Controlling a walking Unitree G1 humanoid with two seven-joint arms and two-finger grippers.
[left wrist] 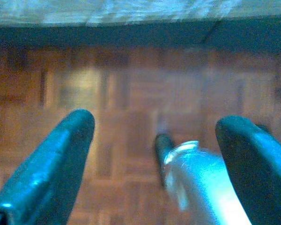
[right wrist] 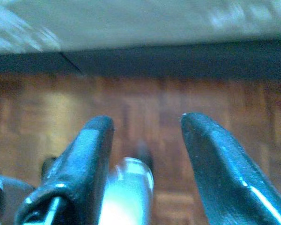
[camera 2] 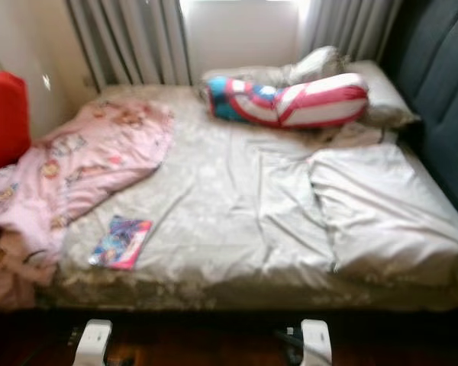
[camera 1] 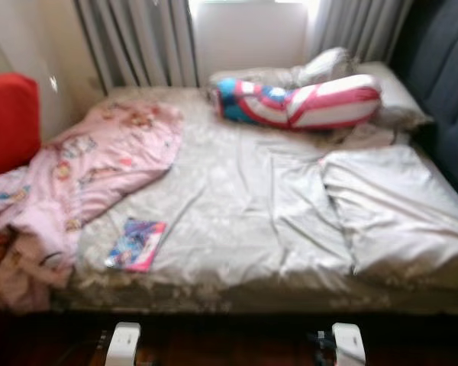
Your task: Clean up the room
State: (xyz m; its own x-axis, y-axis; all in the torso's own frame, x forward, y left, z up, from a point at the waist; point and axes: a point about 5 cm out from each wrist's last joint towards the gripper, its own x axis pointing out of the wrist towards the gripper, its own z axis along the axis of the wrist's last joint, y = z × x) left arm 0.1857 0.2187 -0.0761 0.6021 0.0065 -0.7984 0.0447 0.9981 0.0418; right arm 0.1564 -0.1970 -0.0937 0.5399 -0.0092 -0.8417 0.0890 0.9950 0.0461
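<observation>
A bed [camera 1: 237,198] with a crumpled pale sheet lies before me. A pink patterned blanket [camera 1: 91,168] spills over its left side. A small colourful book [camera 1: 135,245] rests near the bed's front left edge. A red, white and blue bolster [camera 1: 298,103] and grey pillows [camera 1: 320,67] lie at the head. Both arms hang low by the bed's front edge. My left gripper [left wrist: 154,136] is open over the parquet floor, nothing between its fingers. My right gripper [right wrist: 147,136] is also open over the floor.
A red cushion [camera 1: 8,118] stands at the far left. A dark padded headboard [camera 1: 443,84] runs along the right. Grey curtains [camera 1: 137,42] and a bright window are behind the bed. Wooden parquet [left wrist: 145,89] lies beneath the bed's edge.
</observation>
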